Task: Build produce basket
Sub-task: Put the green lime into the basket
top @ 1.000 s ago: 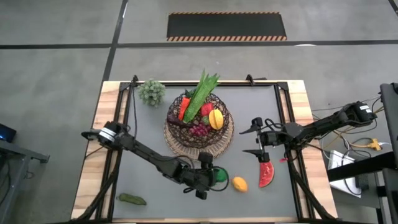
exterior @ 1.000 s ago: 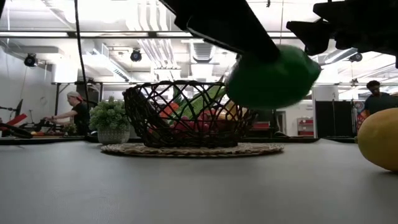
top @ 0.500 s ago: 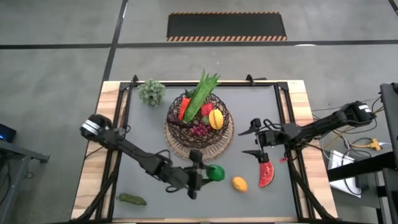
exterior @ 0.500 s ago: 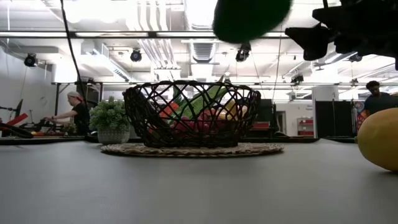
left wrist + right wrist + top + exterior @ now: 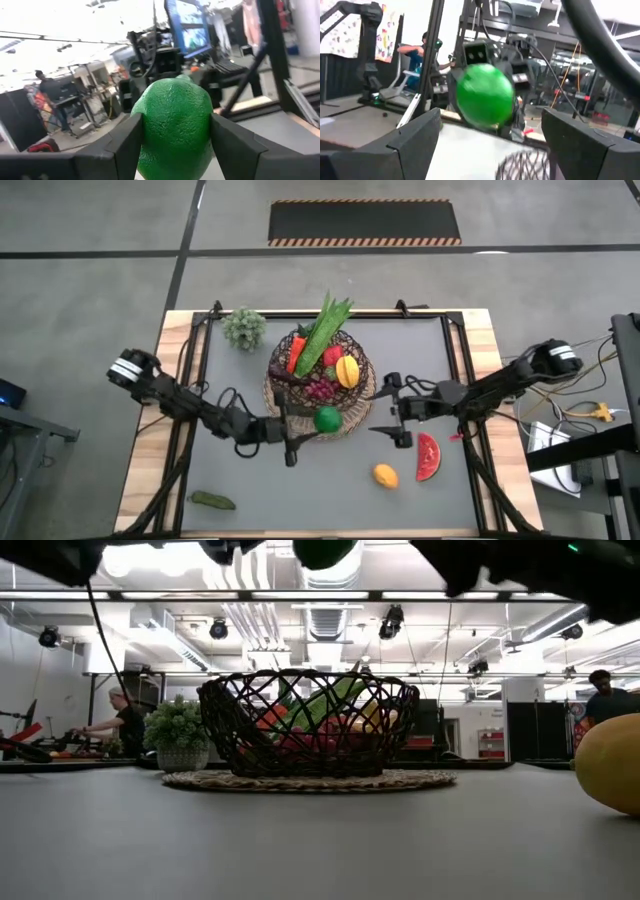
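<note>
One round green lime (image 5: 327,419) now rides pinched in the left gripper (image 5: 318,421), lifted off the table to the near rim of the dark wire basket (image 5: 352,338).
The spread right gripper (image 5: 392,410) has edged closer; handing the lime over to it looks next.

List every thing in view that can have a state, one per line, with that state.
Lime: gripped, held in the air over the basket's near edge.
Left pincer: shut on the lime.
Right pincer: open, empty, beside the basket.
Basket: upright, holding produce.
Watermelon slice: lying on the table, loose.
Mango: on the table, loose.
Green leaves: sticking out over the basket's far rim.
</note>
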